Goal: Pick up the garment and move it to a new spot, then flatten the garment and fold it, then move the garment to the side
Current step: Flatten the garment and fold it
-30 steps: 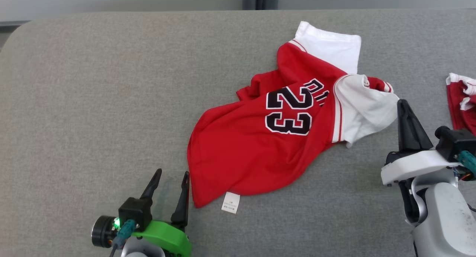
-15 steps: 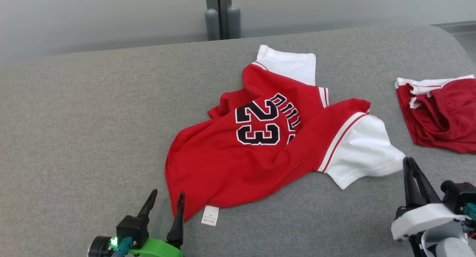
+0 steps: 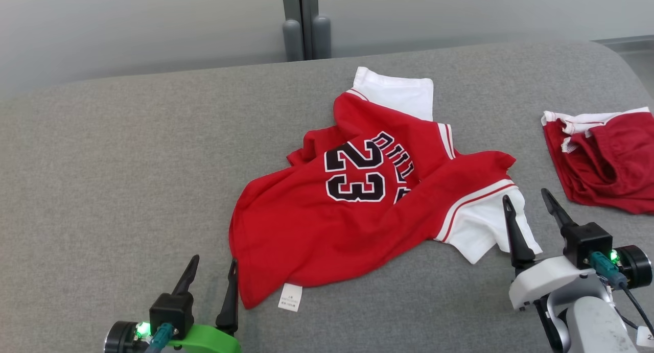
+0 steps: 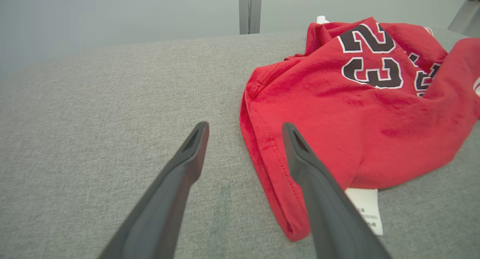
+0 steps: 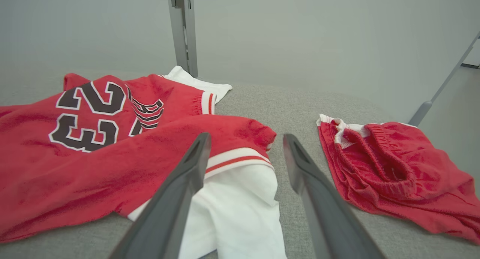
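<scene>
Grey fabric surface (image 3: 102, 164), pale wall (image 3: 153, 26).
Left tool (image 3: 215, 259) and right tool (image 3: 525, 194) flank the crumpled red garment (image 3: 306, 225), both spread apart.

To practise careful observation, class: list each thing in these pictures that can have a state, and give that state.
Shirt: crumpled, unfolded, lying on the grey surface.
Shorts: bunched up, lying apart from the shirt.
Label: sticking out from under the shirt.
Left gripper: open, empty, beside the shirt.
Right gripper: open, empty, at the shirt's white sleeve.
</scene>
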